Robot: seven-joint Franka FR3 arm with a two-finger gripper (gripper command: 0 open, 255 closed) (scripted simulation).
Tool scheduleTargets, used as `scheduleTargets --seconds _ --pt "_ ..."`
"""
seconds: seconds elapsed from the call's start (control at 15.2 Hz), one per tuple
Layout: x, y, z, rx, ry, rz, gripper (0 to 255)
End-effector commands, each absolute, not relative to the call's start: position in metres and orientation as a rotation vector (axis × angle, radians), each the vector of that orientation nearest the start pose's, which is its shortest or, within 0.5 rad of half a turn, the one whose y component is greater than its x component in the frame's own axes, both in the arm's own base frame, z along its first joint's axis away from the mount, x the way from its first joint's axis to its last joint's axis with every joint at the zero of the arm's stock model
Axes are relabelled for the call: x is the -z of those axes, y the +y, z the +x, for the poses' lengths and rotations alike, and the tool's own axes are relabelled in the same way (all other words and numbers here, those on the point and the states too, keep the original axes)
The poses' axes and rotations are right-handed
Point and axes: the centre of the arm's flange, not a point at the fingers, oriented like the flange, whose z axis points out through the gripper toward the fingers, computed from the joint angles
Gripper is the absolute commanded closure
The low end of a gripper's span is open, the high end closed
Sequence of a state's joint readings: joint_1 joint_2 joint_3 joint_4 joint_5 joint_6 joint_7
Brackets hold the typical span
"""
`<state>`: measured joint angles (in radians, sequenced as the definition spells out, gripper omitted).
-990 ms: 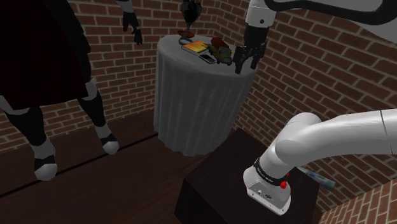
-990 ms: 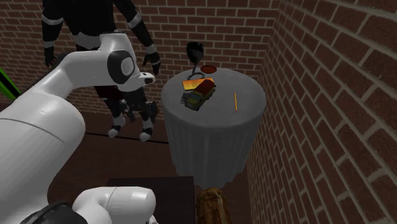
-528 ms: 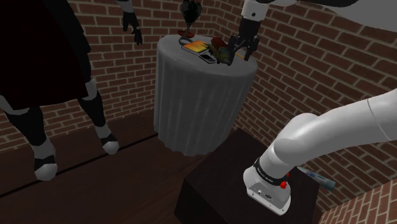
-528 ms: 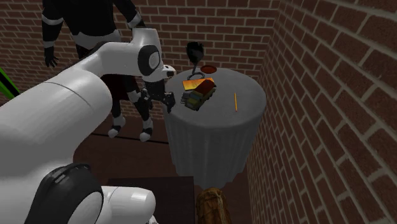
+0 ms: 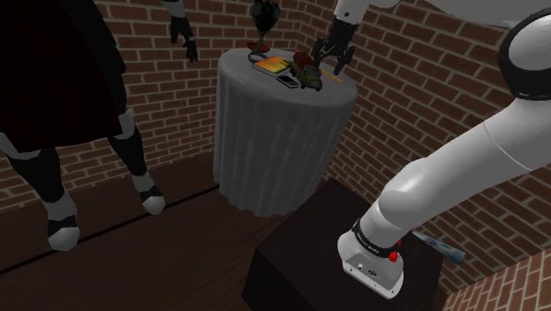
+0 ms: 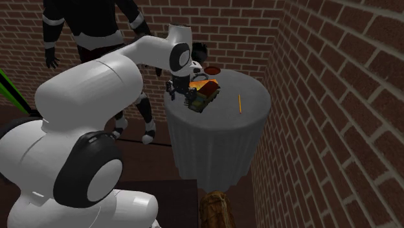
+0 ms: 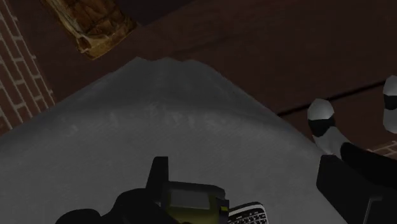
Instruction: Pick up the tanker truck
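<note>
**Open hand hangs beside the toy truck on the draped table**

Shoulder view: a round table under a ribbed grey cloth stands in a brick corner. On top sit one tanker truck, dark olive with a red part, one flat orange slab, one phone, one thin yellow pencil and one dark goblet. The black gripper hangs just above the truck, toward this view's right. Its fingers are spread and hold nothing. One black-and-white mannequin stands off to this view's left.

Second exterior view: here one red bowl shows behind the slab, and a rough brown block sits at the table's foot. The gripper is just beside the truck, on this view's left; whether it touches, I cannot tell.

Wrist view: the truck's boxy olive cab lies close before the hand. The phone's keypad is against it, and smooth grey cloth spreads beyond.
</note>
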<state>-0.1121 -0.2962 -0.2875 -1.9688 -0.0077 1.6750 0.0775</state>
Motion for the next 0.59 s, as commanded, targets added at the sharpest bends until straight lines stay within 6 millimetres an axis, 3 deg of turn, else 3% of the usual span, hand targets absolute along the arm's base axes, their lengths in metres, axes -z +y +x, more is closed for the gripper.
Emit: scheduleTargets --seconds 0.0,0.33,0.53 --pt "-0.588 -0.221 0.436 0.027 0.754 -2.951 0" --pt "-0.587 -0.282 0.463 0.082 0.869 -2.867 0" --pt "-0.576 -0.288 0.465 0.087 0.88 -2.859 0"
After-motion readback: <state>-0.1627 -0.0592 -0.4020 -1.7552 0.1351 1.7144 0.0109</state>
